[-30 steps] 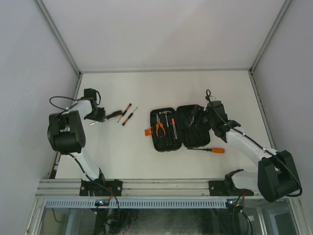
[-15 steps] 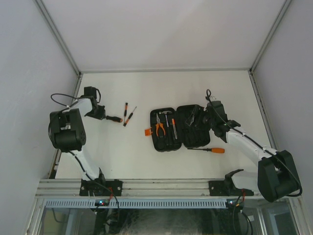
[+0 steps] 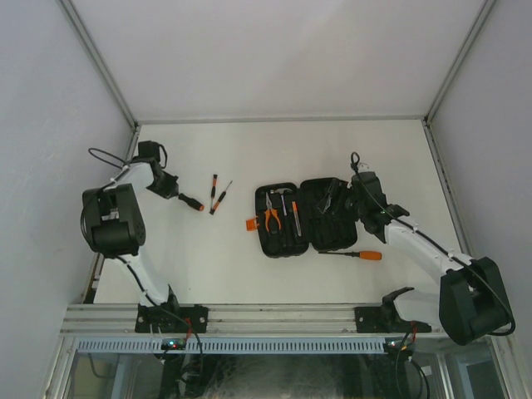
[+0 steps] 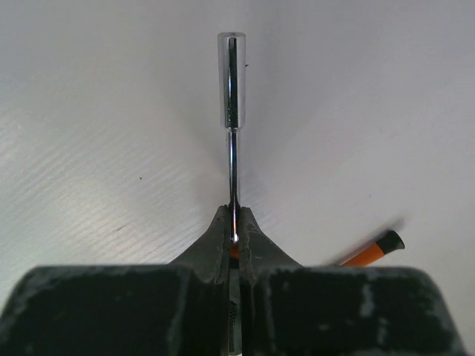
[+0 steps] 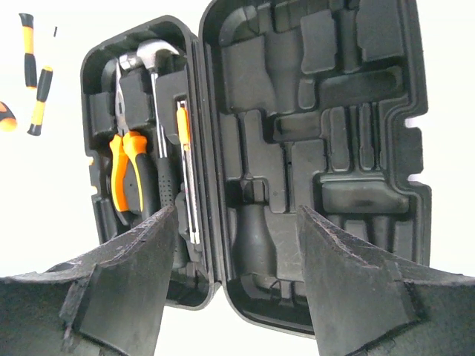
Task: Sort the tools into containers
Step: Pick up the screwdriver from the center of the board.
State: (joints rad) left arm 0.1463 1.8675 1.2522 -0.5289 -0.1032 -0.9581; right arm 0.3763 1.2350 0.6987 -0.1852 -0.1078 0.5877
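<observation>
My left gripper (image 3: 172, 189) (image 4: 234, 216) is shut on the thin steel shaft of a screwdriver (image 4: 231, 74) with a chrome socket tip. Its black-and-orange handle (image 3: 192, 202) sticks out toward the lower right. Two small screwdrivers (image 3: 213, 184) (image 3: 221, 198) lie to the right of it; an orange one (image 4: 369, 251) shows in the left wrist view. The black case (image 3: 298, 218) (image 5: 312, 133) lies open. Its left half holds orange pliers (image 5: 126, 170), a hammer (image 5: 152, 53) and a screwdriver (image 5: 183, 141). My right gripper (image 3: 337, 199) (image 5: 237, 259) is open and empty above the case's right half.
A larger orange-handled screwdriver (image 3: 356, 254) lies on the table just in front of the case. The orange latch (image 3: 251, 224) sticks out from the case's left side. Walls enclose the white table on three sides; my left gripper is near the left wall.
My left gripper has moved slightly back with its screwdriver, and the handle has swung from pointing upper right to lower right. The right arm has not moved.
</observation>
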